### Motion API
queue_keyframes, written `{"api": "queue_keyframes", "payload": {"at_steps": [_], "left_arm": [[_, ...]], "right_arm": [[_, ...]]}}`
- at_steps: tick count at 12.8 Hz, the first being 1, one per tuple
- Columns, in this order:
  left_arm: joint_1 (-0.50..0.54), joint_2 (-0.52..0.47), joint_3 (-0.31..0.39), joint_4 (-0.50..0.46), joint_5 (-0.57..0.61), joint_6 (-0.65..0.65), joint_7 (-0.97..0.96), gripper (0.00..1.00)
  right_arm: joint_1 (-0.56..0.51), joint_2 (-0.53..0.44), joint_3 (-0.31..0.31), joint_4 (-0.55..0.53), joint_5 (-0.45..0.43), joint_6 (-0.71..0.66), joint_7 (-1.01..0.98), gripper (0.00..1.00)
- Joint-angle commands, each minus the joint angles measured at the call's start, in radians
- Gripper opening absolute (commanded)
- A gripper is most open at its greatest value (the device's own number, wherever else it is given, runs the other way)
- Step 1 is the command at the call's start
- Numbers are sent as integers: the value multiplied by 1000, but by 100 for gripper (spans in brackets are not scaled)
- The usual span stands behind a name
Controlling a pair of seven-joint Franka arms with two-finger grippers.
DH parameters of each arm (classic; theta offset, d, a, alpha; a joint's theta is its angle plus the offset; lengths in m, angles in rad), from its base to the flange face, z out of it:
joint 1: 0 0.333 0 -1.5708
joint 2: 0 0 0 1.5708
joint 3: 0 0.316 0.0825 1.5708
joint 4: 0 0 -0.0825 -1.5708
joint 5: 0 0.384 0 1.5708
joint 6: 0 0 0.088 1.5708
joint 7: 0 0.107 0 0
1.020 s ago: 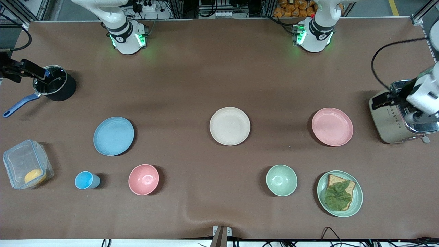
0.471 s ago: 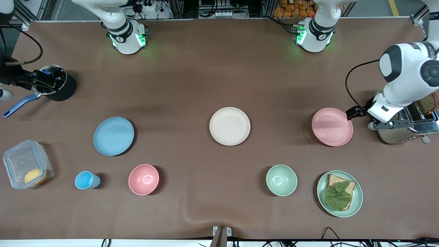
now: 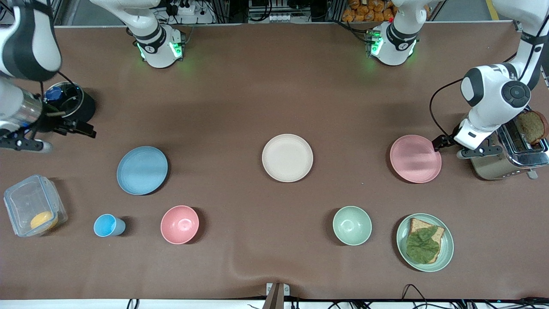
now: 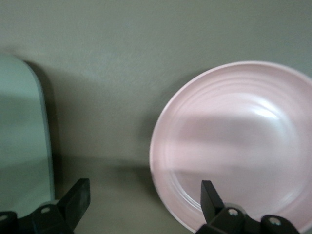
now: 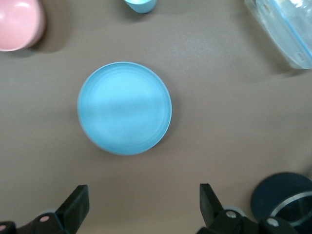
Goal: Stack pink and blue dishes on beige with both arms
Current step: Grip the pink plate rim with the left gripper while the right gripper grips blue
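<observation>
The beige plate [image 3: 287,158] lay flat near the middle of the bench [image 3: 274,98], with nothing on it. The pink plate [image 3: 415,159] lay flat toward the left arm's end of the bench, well apart from the beige plate. The blue plate [image 3: 142,170] lay flat toward the right arm's end, also well apart from the beige plate. Neither plate was held or touched.

The left gripper [image 3: 441,142] hung low just beside the rim of the pink plate, between that plate and the toaster [image 3: 508,156]. Its fingers [image 4: 210,199] stood apart and held nothing. In the left wrist view one finger showed over the edge of the pink plate [image 4: 234,146] and the other over bare bench.

The right gripper [image 3: 83,128] was over the bench beside the black saucepan [image 3: 70,107], in the air short of the blue plate. Its fingers [image 5: 208,200] stood apart and held nothing. The right wrist view showed the blue plate [image 5: 125,108] whole and clear of both fingers.

Other items on the bench, all nearer to the front camera than the three plates:
- a pink bowl [image 3: 179,224] and a small blue cup [image 3: 107,225], toward the right arm's end;
- a clear lidded container [image 3: 34,210] with a yellow item inside, at the same end;
- a pale green bowl [image 3: 352,225];
- a pale green plate [image 3: 446,253] bearing a slice of bread [image 3: 437,234] with a leaf [image 3: 422,246] on it, beside the green bowl.

A slice of dark bread [image 3: 531,126] stood in the toaster slot.
</observation>
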Motion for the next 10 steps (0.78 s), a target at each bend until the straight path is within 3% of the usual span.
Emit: {"api": "queue_keyframes", "payload": {"at_steps": [1, 2, 4, 7, 8, 10], "left_arm": [[5, 32, -9, 4, 17, 17, 5, 100], [5, 46, -9, 4, 16, 29, 5, 96], [3, 69, -9, 4, 16, 52, 3, 71], [3, 81, -9, 4, 17, 60, 3, 48], [3, 84, -9, 4, 17, 60, 3, 42], [3, 98, -9, 7, 17, 63, 3, 41]], "right_arm": [[-25, 126, 15, 0, -2, 87, 7, 100], [-28, 169, 15, -2, -2, 126, 7, 100], [-31, 253, 15, -2, -2, 211, 7, 100], [-30, 355, 15, 0, -4, 322, 7, 100], [-36, 400, 15, 0, -4, 366, 7, 100], [-59, 489, 15, -2, -4, 465, 8, 100]]}}
